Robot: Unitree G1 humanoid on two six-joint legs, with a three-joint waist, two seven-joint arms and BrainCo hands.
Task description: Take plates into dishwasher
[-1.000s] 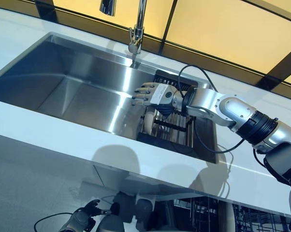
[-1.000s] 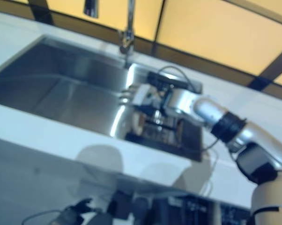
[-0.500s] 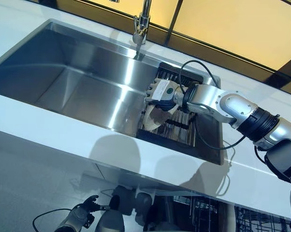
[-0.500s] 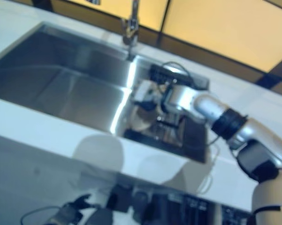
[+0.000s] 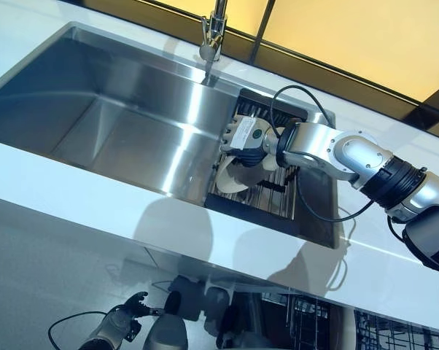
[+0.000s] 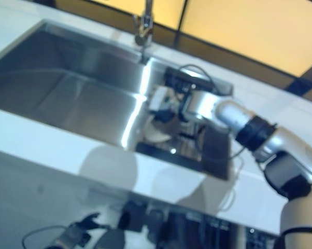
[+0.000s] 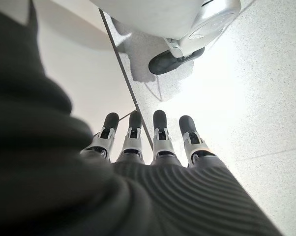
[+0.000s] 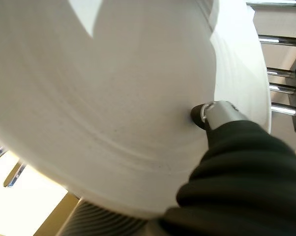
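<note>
Early in the task — one plate is in the dishwasher already, judging by how things lie. The one plate (image 5: 230, 177) in play sits in the drying rack (image 5: 267, 191) at the right end of the sink (image 5: 117, 120), roughly 3 o'clock of the basin, standing on edge among the rack's wires.

Right hand (image 5: 243, 138) is over the plate's upper rim. In the right wrist view the plate (image 8: 113, 98) fills nearly everything, with the thumb (image 8: 214, 114) pressed against its white face; the fingers on the far side are hidden, but the hand looks clamped on the rim — a pinch grip, as I read it. Whether the plate is clear of the wires or resting in them, I cannot tell.

Left hand (image 5: 125, 327) hangs low at 7 o'clock, below the surface (image 5: 88, 200), idle. Its wrist view shows the fingers (image 7: 160, 135) straight and relaxed, holding nothing, with floor beyond.

Containers:
- Sink basin: bare steel, nothing in it apart from the rack; tap (image 5: 214, 33) at 12 o'clock.
- Rack: one plate seen; other contents are not clear.
- Dishwasher rack (image 5: 314, 324), at 5 o'clock under the surface: dark wires partly in view, one plate standing there, other contents not legible.

Left to do: lift the plate out, carry it down to the dishwasher, slot it in — then any further plates.
</note>
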